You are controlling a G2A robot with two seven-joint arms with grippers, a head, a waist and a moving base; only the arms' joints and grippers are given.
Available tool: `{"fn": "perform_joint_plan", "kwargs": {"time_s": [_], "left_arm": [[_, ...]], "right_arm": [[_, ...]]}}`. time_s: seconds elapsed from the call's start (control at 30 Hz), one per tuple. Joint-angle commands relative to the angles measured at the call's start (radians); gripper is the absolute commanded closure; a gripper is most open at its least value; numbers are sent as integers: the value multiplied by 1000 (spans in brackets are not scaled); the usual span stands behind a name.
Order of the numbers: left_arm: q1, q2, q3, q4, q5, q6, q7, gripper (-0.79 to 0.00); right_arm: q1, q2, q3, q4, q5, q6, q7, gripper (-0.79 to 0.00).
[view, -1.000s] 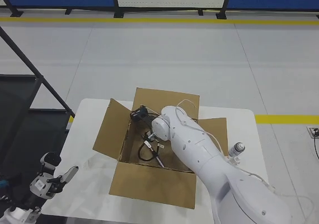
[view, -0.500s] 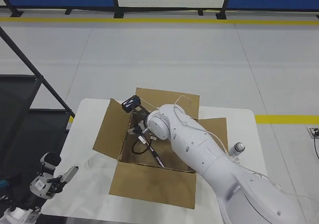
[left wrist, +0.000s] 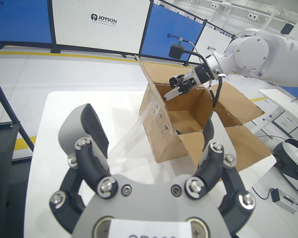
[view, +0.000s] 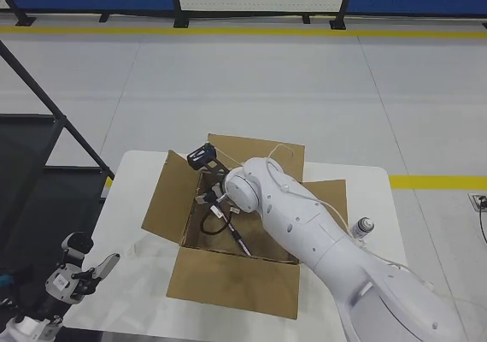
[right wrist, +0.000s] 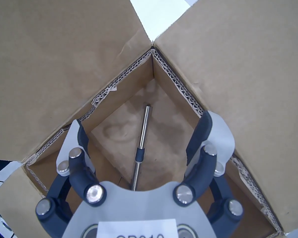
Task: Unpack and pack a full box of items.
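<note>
One brown cardboard box (view: 231, 286) sits on the white bench (view: 137, 282), its flaps folded out. A slim metal rod with a dark collar (right wrist: 140, 149) lies flat on its floor. My right gripper (right wrist: 142, 122) hangs over the opening, jaws wide and empty. My left gripper (left wrist: 150, 115) is off the bench's left edge, jaws wide, empty. A small dark-capped grey bottle (view: 361, 227) stands near the box's right flap

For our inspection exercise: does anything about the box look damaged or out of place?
Yes. A strip of clear tape hangs loose off the cardboard box, slanting toward the table. Along its flap folds, the corrugated edge is ragged and torn.
</note>
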Motion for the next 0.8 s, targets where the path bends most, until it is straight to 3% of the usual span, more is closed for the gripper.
{"fn": "perform_joint_plan", "kwargs": {"time_s": [0.0, 0.17, 0.3, 0.4, 0.53, 0.63, 0.77], "left_arm": [[0, 0, 0, 0, 0, 0, 0, -785], [0, 0, 0, 0, 0, 0, 0, -785], [0, 0, 0, 0, 0, 0, 0, -785], [0, 0, 0, 0, 0, 0, 0, -785], [0, 0, 0, 0, 0, 0, 0, -785], [0, 0, 0, 0, 0, 0, 0, -785], [0, 0, 0, 0, 0, 0, 0, -785]], "right_arm": [[-8, 10, 9, -20, -24, -18, -54, -785], [-41, 65, 73, -138, -85, -6, -123, -785], [-151, 153, 180, -370, -172, 31, -121, -785], [-317, 237, 315, -666, -276, 62, -49, -785], [-633, 335, 542, -1144, -452, 82, 85, -785], [-846, 375, 697, -1407, -562, 99, 133, -785], [-1059, 403, 892, -1604, -638, 151, 168, -785]]}}
